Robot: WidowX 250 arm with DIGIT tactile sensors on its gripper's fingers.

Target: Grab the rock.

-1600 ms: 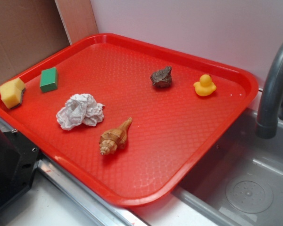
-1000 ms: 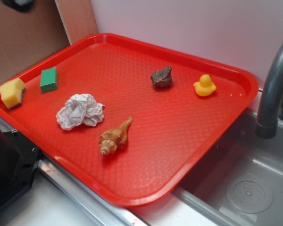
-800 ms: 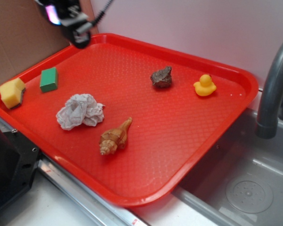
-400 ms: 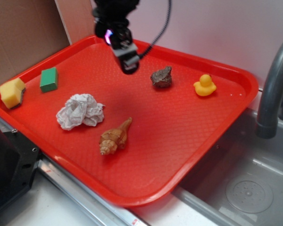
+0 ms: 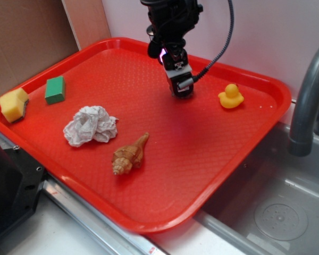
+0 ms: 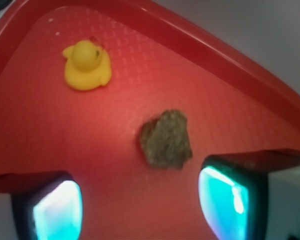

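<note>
The rock [image 6: 166,139], a small brown-grey jagged lump, lies on the red tray [image 6: 50,130] in the wrist view. It sits just beyond the gap between my fingers, nearer the right fingertip [image 6: 230,197]. My gripper [image 6: 140,205] is open, with only bare tray between its lit pads. In the exterior view the gripper [image 5: 182,90] hangs low over the back middle of the tray [image 5: 255,154] and hides the rock behind it.
A yellow duck [image 5: 231,96] stands to the right of the gripper. A crumpled white paper ball [image 5: 90,125], a tan seashell [image 5: 129,154], a green block [image 5: 55,89] and a yellow sponge [image 5: 13,104] lie to the left. A grey faucet [image 5: 308,101] and sink [image 5: 276,212] are at right.
The gripper came in from the upper left, travelled right and down across the tray, and now stands over the rock. Nothing on the tray has moved.
</note>
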